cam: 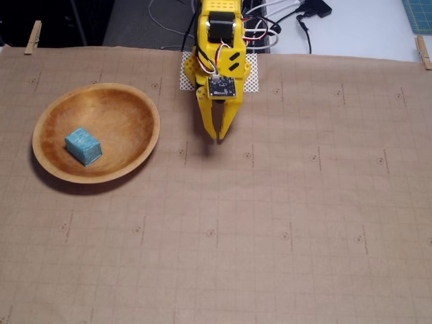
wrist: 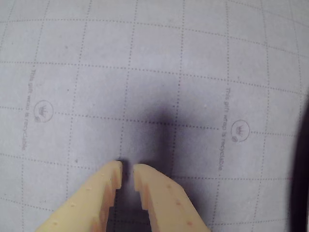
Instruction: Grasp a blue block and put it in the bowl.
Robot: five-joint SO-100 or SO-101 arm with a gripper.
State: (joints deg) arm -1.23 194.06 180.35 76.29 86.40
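Fixed view shows the blue block [cam: 84, 146] lying inside the bowl [cam: 138, 108] near the tabletop's [cam: 283, 223] left edge. Farther back, by the middle of the far edge, the claw [cam: 219, 137] points down, nearly closed and holding nothing.

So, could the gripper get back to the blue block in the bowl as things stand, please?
Probably yes: the blue block lies uncovered in the open bowl, and only bare paper separates it from the gripper, whose fingertips are nearly together and hold nothing.
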